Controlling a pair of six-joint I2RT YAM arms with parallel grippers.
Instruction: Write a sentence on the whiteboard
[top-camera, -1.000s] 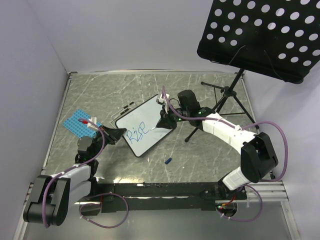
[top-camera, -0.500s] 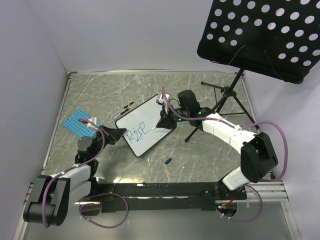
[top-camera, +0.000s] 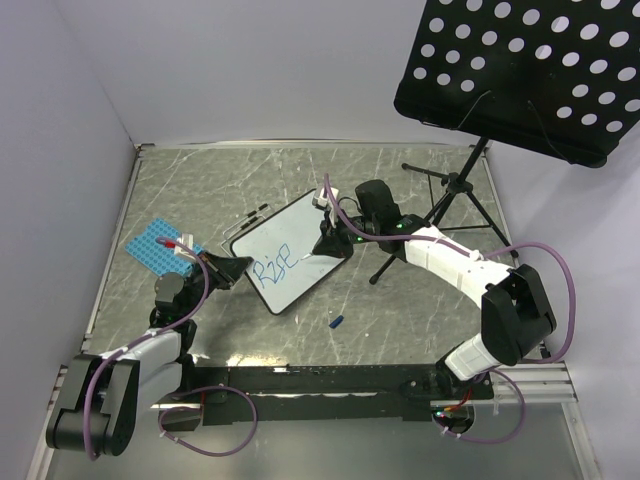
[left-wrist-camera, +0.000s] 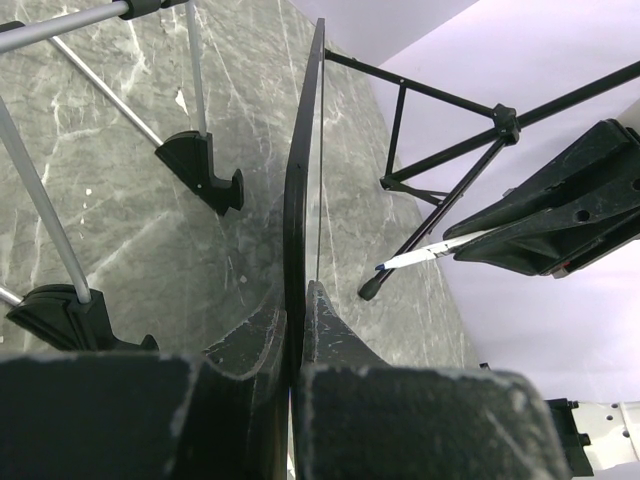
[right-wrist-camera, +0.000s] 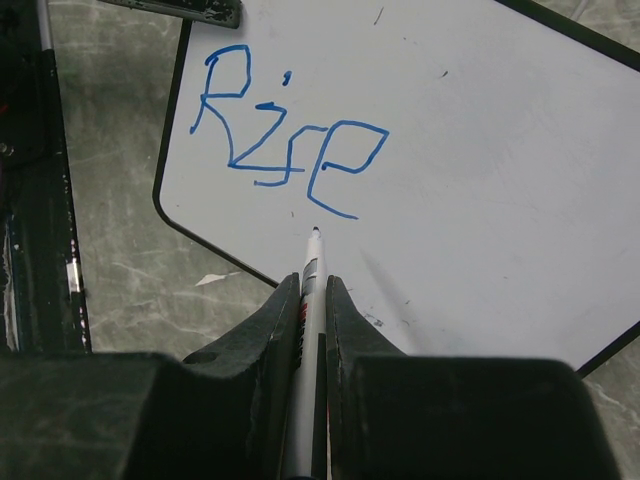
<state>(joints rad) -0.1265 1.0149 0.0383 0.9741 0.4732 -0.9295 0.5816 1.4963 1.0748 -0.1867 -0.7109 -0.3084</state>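
Note:
The whiteboard (top-camera: 310, 232) lies tilted at the table's middle, a white surface in a thin black frame. The sentence (top-camera: 272, 266) reads "Rise" in blue near the board's left corner, and is clear in the right wrist view (right-wrist-camera: 290, 140). My left gripper (top-camera: 243, 266) is shut on the board's frame edge (left-wrist-camera: 300, 180), its jaws pinching it (left-wrist-camera: 296, 310). My right gripper (top-camera: 328, 245) is shut on a white marker (right-wrist-camera: 311, 275). The marker's tip is held off the whiteboard (right-wrist-camera: 480, 150) near the last letter.
A black perforated music-stand tray (top-camera: 525, 70) hangs over the back right, its tripod legs (top-camera: 440, 200) right of the board. A blue studded plate (top-camera: 155, 243) lies at the left. A small blue cap (top-camera: 338, 322) lies in front of the board. The board's silver legs with black feet stick out behind it.

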